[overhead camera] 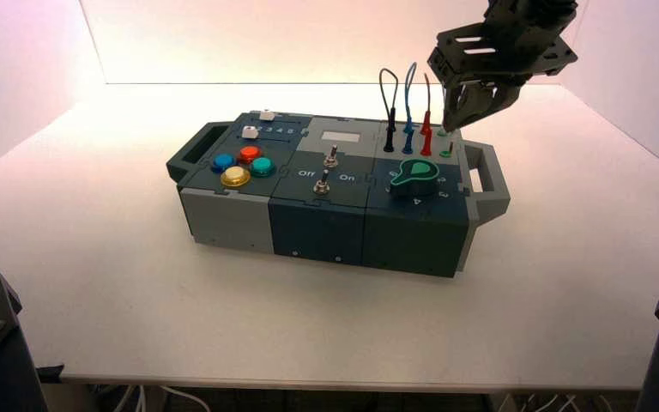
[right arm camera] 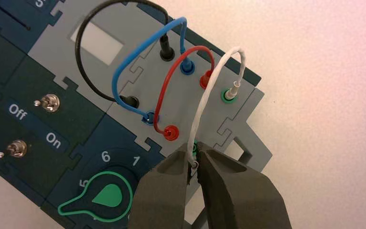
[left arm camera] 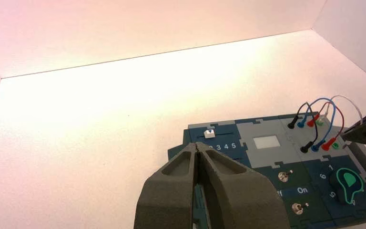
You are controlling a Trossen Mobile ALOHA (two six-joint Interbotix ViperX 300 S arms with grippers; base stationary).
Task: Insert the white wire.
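White insulation shows why one end needs no holding: the white wire (right arm camera: 202, 107) already has its far plug (right arm camera: 233, 90) standing in the far green-ringed socket (right arm camera: 225, 99), at the right end of the box's (overhead camera: 317, 236) far row. That anchored end leaves the right gripper (right arm camera: 193, 157) free to manage only the loose near plug (right arm camera: 194, 166). It pinches this plug between its tips, above the right part of the box, close to the near green-ringed socket (left arm camera: 335, 145). In the left wrist view that socket has no plug in it, and the held one is just to its right.

The grip is at the plug rather than on the soft loop, presumably so that a push goes straight into the socket instead of buckling the wire. The loop arches up and clear, to the right of the red wire (right arm camera: 165, 88), with the blue wire (right arm camera: 124, 67) and black wire (right arm camera: 78, 47) farther left; their plugs fill both rows, so the green pair is the sensible home.

What remains, I judge, is a slight shift left, the plug brought upright over the hole, then a press down. Off-centre, it could catch on the rim or twist in the grip.

The left gripper (left arm camera: 196, 147) is parked at the near left, tips pressed together.
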